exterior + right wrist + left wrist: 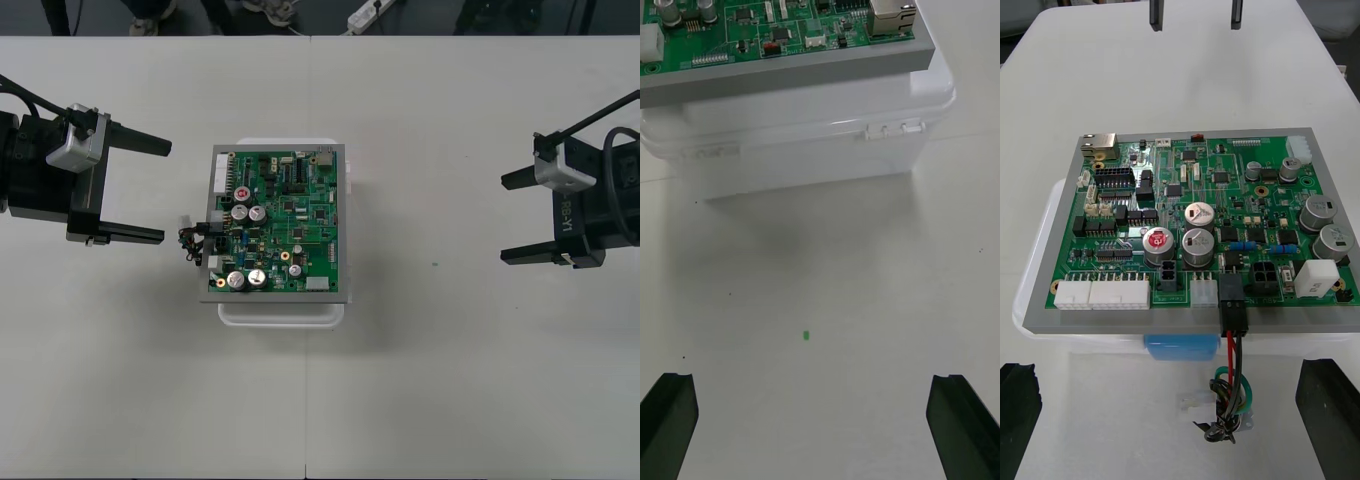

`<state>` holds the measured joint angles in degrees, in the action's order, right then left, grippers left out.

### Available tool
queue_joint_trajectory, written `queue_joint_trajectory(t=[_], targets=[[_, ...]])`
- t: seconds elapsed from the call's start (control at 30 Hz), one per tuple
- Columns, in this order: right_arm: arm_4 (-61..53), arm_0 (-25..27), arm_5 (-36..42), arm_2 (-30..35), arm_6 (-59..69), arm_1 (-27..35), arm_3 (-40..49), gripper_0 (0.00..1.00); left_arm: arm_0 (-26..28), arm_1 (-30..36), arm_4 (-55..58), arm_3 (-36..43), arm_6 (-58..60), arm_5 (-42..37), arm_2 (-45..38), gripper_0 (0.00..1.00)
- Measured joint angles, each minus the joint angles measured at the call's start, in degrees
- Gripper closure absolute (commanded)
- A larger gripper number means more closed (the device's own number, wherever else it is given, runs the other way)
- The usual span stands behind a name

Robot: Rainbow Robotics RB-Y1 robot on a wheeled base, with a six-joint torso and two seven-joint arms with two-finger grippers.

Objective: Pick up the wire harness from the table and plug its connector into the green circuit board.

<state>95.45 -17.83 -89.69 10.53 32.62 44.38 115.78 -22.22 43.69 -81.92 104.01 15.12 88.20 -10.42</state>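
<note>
Left gripper (165, 192) hangs wide open at the 9 o'clock side of the green circuit board (285, 225), nothing between its fingers. Now the wire harness (195, 240): its black plug (1231, 304) sits in a header on the board's edge, wires running straight out toward 9 o'clock, loose end hanging in the air, roughly 4 o'clock from that gripper. Right gripper (503, 218), also wide, waits well apart at 3 o'clock. Left is the nearer arm, and the plugging looks done.
</note>
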Motion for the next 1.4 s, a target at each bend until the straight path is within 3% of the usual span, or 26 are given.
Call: queue_joint_trajectory(t=[0.43,1.4], targets=[[-0.11,0.0,-0.01,1.43,-0.45,-3.66,-0.02,0.11,0.0,0.01,0.0,0.0,0.0,0.0,0.0,0.0],[-0.47,0.02,-0.02,2.06,-3.15,-3.72,-0.03,0.11,0.0,0.01,0.0,0.0,0.0,0.0,0.0,0.0]])
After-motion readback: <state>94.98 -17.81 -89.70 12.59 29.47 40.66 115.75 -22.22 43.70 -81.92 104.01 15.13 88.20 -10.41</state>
